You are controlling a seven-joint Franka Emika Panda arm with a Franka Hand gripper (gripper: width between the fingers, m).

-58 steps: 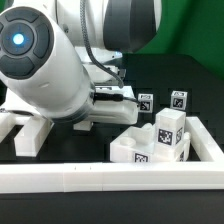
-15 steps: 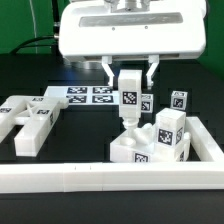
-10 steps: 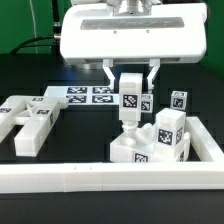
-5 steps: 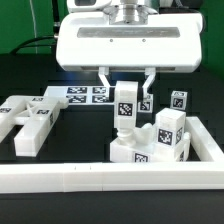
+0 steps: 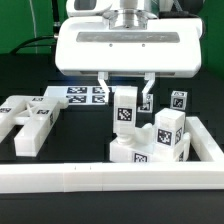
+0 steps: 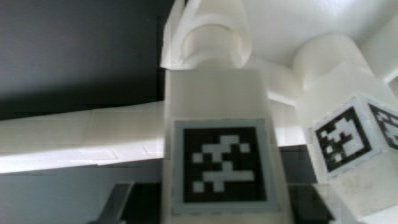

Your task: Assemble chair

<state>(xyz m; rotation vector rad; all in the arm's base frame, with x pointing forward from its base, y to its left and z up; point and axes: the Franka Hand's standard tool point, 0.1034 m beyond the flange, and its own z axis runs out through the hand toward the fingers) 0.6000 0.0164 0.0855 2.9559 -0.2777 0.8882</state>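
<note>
The gripper (image 5: 126, 92) is clamped on a white bar (image 5: 125, 112), which stands upright. Its lower end sits directly over the seat piece (image 5: 140, 152), near the bench edge on the exterior view's right. I cannot tell whether they touch.

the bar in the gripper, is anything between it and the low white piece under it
Nothing visible. The bar, held upright in the gripper, reaches down to the low white piece with no gap showing. The tagged block stands beside it, toward the exterior view's right, not underneath.

Marker board (image 5: 82, 94), white rail (image 5: 100, 178), black table (image 5: 85, 135)
</note>
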